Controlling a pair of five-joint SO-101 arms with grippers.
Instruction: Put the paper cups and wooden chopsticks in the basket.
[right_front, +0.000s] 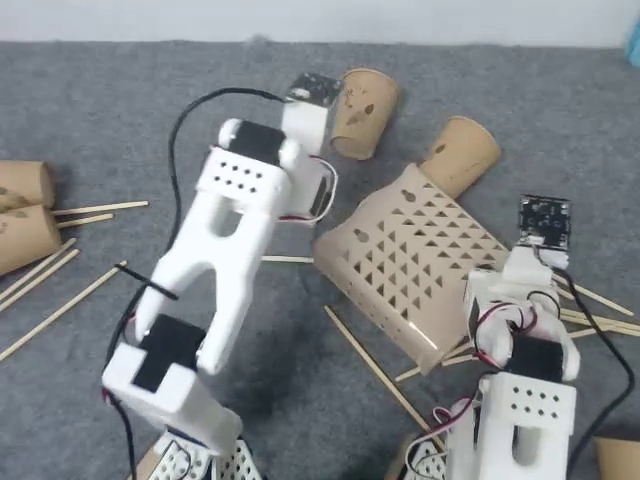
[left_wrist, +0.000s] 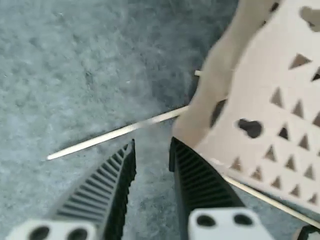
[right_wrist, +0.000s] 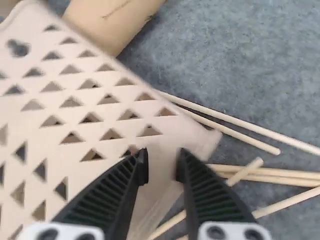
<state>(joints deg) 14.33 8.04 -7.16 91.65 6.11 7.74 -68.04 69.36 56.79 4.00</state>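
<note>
The chopstick (left_wrist: 100, 139) at mid-frame looks light, stiff and roll-prone, best pinched mid-length; the left gripper (left_wrist: 150, 146) and right gripper (right_wrist: 161, 156) have jaws slightly spread, empty.

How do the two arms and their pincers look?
The left arm and right arm are white shells with rows of small holes, black motors, black cables and thin red wires. The left pincer and right pincer have black ribbed fingers.

There is one basket (right_front: 410, 260), at least four paper cups (right_front: 365, 110), about ten wooden chopsticks (right_front: 100, 209), and two robot arms (right_front: 230, 240).
</note>
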